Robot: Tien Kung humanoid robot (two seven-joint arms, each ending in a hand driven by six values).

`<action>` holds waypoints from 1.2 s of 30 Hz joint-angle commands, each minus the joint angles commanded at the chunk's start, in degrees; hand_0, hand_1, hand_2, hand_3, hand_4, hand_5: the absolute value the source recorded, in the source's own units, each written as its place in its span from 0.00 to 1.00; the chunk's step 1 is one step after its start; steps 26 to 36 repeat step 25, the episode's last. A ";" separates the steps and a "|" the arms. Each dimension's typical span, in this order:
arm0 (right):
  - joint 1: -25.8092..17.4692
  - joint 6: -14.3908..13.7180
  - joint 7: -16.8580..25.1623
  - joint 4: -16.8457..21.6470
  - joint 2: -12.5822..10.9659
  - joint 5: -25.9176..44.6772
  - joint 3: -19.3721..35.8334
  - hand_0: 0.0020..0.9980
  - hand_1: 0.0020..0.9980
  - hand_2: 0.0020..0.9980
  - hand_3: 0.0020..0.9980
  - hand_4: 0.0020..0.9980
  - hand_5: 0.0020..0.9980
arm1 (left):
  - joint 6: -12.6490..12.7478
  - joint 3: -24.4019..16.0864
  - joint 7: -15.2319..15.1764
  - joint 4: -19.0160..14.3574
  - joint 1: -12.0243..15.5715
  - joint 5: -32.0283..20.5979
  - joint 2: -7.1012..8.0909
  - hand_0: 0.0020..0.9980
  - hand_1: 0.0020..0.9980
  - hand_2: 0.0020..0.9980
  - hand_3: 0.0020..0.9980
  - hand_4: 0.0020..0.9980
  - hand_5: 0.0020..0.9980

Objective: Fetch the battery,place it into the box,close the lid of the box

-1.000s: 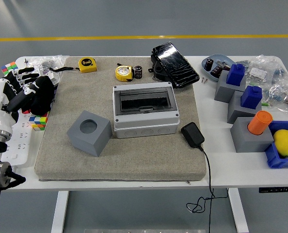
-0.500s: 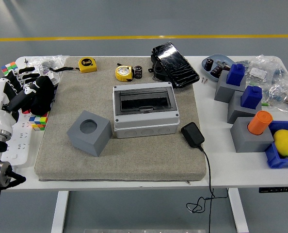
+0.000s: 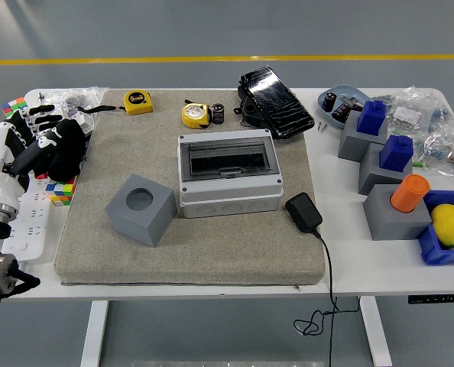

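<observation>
The battery [image 3: 218,113], a small black cylinder, stands upright at the back of the grey mat [image 3: 97,245], next to a round yellow tape measure [image 3: 196,115]. The grey box [image 3: 227,174] sits mid-mat, its smoked see-through lid lying flat over the top. My left hand [image 3: 57,147] rests at the mat's left edge, far from both, with fingers relaxed and holding nothing. My right arm is out of view.
A grey cube with a round hole [image 3: 141,208] sits left of the box. A black charger [image 3: 304,212] with its cable lies to the box's right. A black wrapped pack [image 3: 275,101] lies behind the box. Grey blocks with blue and orange pegs [image 3: 387,183] stand at the right.
My left hand has stayed still at the mat's left edge. Nothing has moved.
</observation>
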 joint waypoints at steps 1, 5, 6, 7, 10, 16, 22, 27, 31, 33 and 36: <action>0.01 0.01 0.00 0.00 -0.01 0.03 -0.04 0.68 0.66 0.70 0.63 1.00 0.62 | -0.02 0.06 0.03 0.02 -0.02 0.02 0.03 0.41 0.59 0.58 0.61 1.00 0.36; 0.05 0.03 -0.03 0.00 -0.03 -0.12 -0.02 0.68 0.66 0.70 0.63 1.00 0.62 | -0.10 0.24 0.14 0.03 -0.09 0.07 0.13 0.41 0.59 0.58 0.61 1.00 0.36; 0.08 0.05 -0.02 0.00 -0.04 -0.09 -0.10 0.68 0.66 0.70 0.63 1.00 0.62 | -0.12 0.27 0.18 0.02 -0.10 0.09 0.16 0.41 0.59 0.58 0.61 1.00 0.36; 0.12 0.06 -0.03 0.00 -0.06 -0.08 -0.18 0.68 0.66 0.70 0.63 1.00 0.62 | -0.15 0.31 0.22 0.01 -0.10 0.11 0.20 0.41 0.59 0.58 0.61 1.00 0.36; 0.13 0.08 -0.01 0.00 -0.07 -0.07 -0.30 0.68 0.66 0.70 0.63 1.00 0.62 | -0.18 0.34 0.27 0.03 -0.08 0.14 0.26 0.41 0.59 0.58 0.61 1.00 0.36; 0.21 0.12 -0.08 0.00 -0.10 -0.18 -0.29 0.68 0.66 0.70 0.63 1.00 0.62 | -0.19 0.38 0.24 -0.03 -0.25 0.15 0.40 0.41 0.59 0.58 0.61 1.00 0.36; 0.24 0.13 -0.08 0.00 -0.24 -0.13 -0.38 0.68 0.66 0.70 0.63 1.00 0.62 | -0.24 0.39 0.30 0.00 -0.12 0.17 0.48 0.41 0.59 0.58 0.61 1.00 0.36; 0.12 0.14 -0.07 0.00 -0.23 -0.18 -0.32 0.68 0.66 0.70 0.63 1.00 0.62 | -0.25 0.43 0.29 -0.02 -0.04 0.16 0.45 0.41 0.59 0.58 0.61 1.00 0.36; 0.12 0.14 -0.07 0.00 -0.23 -0.18 -0.32 0.68 0.66 0.70 0.63 1.00 0.62 | -0.25 0.43 0.29 -0.02 -0.04 0.16 0.45 0.41 0.59 0.58 0.61 1.00 0.36; 0.12 0.14 -0.07 0.00 -0.23 -0.18 -0.32 0.68 0.66 0.70 0.63 1.00 0.62 | -0.25 0.43 0.29 -0.02 -0.04 0.16 0.45 0.41 0.59 0.58 0.61 1.00 0.36; 0.12 0.14 -0.07 0.00 -0.23 -0.18 -0.32 0.68 0.66 0.70 0.63 1.00 0.62 | -0.25 0.43 0.29 -0.02 -0.04 0.16 0.45 0.41 0.59 0.58 0.61 1.00 0.36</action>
